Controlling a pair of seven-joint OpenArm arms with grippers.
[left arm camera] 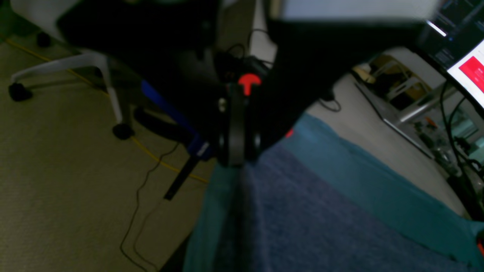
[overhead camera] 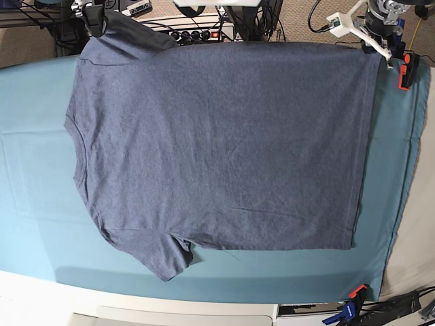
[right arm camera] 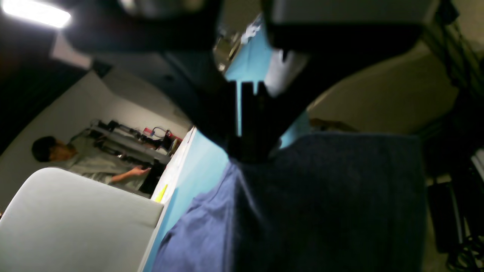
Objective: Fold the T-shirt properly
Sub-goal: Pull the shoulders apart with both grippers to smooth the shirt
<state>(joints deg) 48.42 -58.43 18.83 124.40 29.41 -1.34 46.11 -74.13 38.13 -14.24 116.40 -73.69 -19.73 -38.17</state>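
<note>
Left wrist view: the left gripper (left arm camera: pixel 236 151) is clenched on the T-shirt (left arm camera: pixel 302 219) hem at frame centre; teal cloth (left arm camera: pixel 363 177) lower right, beige carpet (left arm camera: pixel 64 181) and an office chair (left arm camera: pixel 75 64) left.

Right wrist view: the right gripper (right arm camera: pixel 249 151) pinches the shirt; a seated person (right arm camera: pixel 75 162) at left.

Base view: the shirt lies flat across the cloth, clamps (overhead camera: pixel 406 70) at the right edge.

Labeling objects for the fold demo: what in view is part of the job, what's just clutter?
Job:
T-shirt
left gripper, shut on its hem corner
right gripper, shut on its sleeve-side edge

Clutter:
teal table cloth
clamps
office chair
monitor
</note>
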